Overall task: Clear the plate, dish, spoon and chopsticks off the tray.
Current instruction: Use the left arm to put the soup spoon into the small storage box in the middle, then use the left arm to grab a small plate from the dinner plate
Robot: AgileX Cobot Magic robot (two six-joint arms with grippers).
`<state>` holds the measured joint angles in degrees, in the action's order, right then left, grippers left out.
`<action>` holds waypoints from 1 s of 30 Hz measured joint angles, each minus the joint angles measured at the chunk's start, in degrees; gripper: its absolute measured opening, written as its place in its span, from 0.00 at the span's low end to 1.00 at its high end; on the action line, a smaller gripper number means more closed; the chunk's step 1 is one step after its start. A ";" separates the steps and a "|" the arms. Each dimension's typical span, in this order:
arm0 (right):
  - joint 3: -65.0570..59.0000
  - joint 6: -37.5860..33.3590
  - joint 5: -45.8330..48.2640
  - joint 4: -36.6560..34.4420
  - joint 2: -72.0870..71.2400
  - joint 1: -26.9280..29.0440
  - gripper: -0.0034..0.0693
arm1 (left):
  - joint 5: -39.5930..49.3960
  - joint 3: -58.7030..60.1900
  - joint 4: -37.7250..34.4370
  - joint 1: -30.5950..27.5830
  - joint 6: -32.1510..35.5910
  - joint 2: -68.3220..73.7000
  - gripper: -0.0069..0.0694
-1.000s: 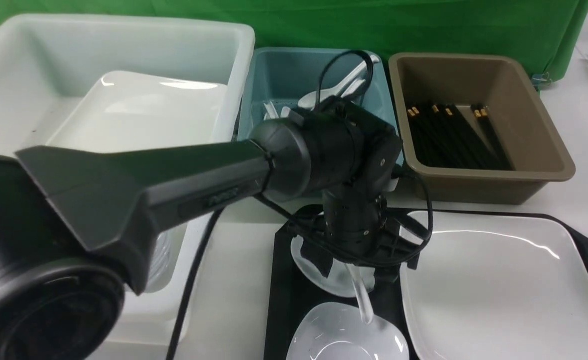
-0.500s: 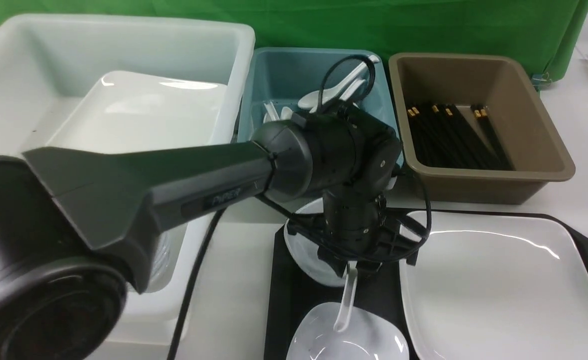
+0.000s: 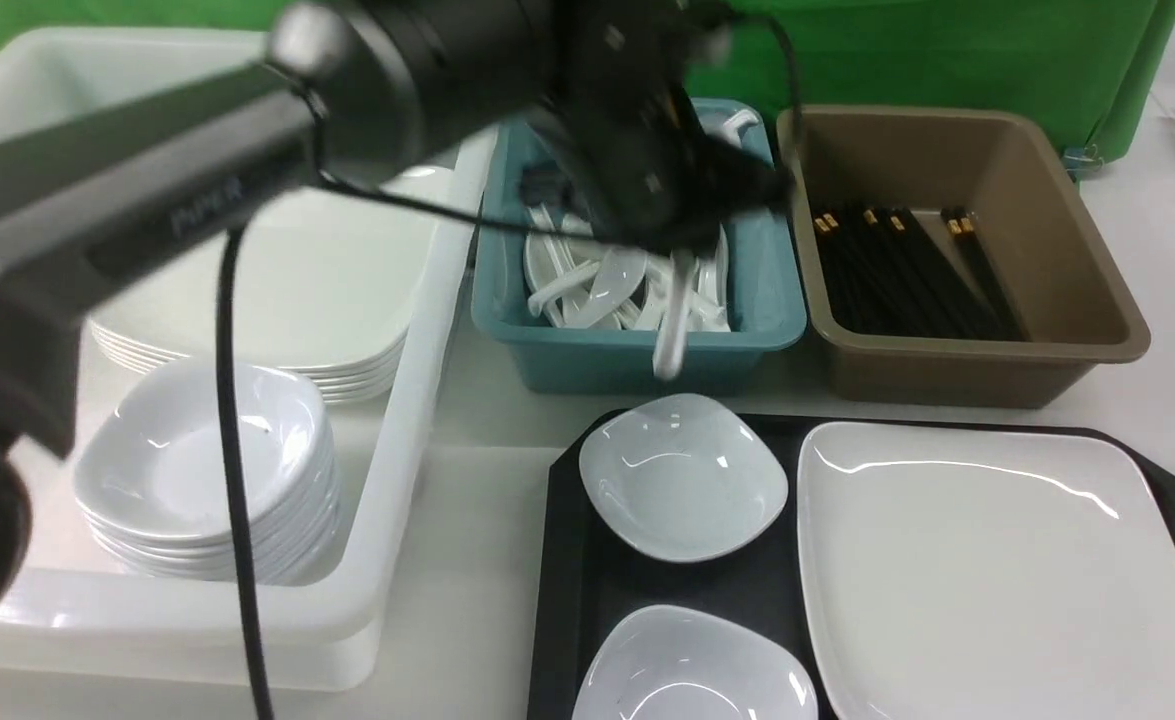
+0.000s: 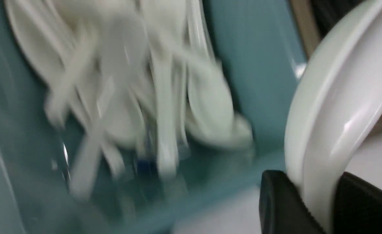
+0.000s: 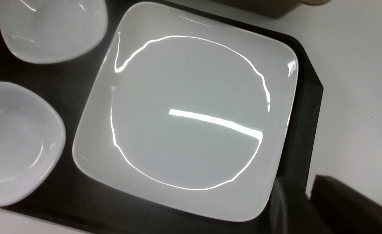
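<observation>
My left gripper (image 3: 682, 255) is shut on a white spoon (image 3: 671, 330) and holds it hanging over the front part of the teal bin (image 3: 637, 355). The left wrist view shows the spoon (image 4: 334, 113) pinched between the black fingers (image 4: 282, 201). The large white plate (image 3: 987, 570) lies on the right of the black tray (image 3: 567, 590). Two small dishes (image 3: 682, 475) (image 3: 692, 665) sit on the tray's left. Black chopsticks (image 3: 907, 270) lie in the brown bin. My right gripper (image 5: 309, 191) is partly open and empty, above the plate's (image 5: 191, 110) corner at the tray's edge (image 5: 304, 130).
A big white bin (image 3: 417, 400) on the left holds a stack of plates (image 3: 277, 300) and a stack of small dishes (image 3: 207, 470). The teal bin holds several white spoons (image 4: 129, 97). The brown bin (image 3: 957, 360) stands at the back right.
My left arm has risen from low over the tray's dishes and swung back, carrying the spoon to above the teal bin. The back small dish now shows fully.
</observation>
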<state>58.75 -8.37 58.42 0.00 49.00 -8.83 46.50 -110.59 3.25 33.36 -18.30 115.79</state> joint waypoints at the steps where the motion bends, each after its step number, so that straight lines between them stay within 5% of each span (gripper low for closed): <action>1: -0.06 0.00 0.00 0.00 0.00 0.00 0.24 | -3.89 -1.62 -2.15 -2.59 1.16 1.40 0.32; 8: -0.11 0.00 -0.11 0.00 0.00 0.00 0.24 | -13.04 -2.79 -4.73 -7.48 1.97 5.74 0.33; 11: -0.11 0.00 -0.18 0.00 0.00 0.00 0.25 | -13.14 -2.79 -5.56 -8.38 2.08 7.00 0.44; 15: -0.11 0.00 -0.19 0.00 0.00 0.00 0.27 | -10.36 -2.79 -6.68 -8.77 2.08 6.95 0.72; 19: -0.11 0.00 -0.19 0.00 0.00 0.00 0.27 | -2.96 -2.79 -7.75 -8.77 2.36 5.06 0.80; 22: -0.11 0.00 -0.14 0.00 0.00 0.00 0.28 | 6.25 -2.79 -9.95 -8.77 5.22 2.70 0.74; 24: -0.11 0.00 -0.14 0.00 0.00 0.00 0.28 | 12.73 -2.79 -11.05 -8.34 8.51 1.11 0.61; 25: -0.11 0.00 -0.14 0.00 0.00 0.00 0.28 | 18.93 -2.79 -11.67 -7.36 11.92 -0.18 0.44; 27: -0.11 0.00 -0.14 0.00 0.00 0.00 0.29 | 21.28 -1.54 -11.97 -5.24 15.58 -1.61 0.25; 30: -0.11 0.00 -0.01 0.00 0.00 0.00 0.29 | 22.17 2.65 -12.24 -1.64 18.65 -3.78 0.13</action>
<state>58.64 -8.37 58.41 0.00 49.00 -8.83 68.68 -107.94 -8.99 31.72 0.35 112.01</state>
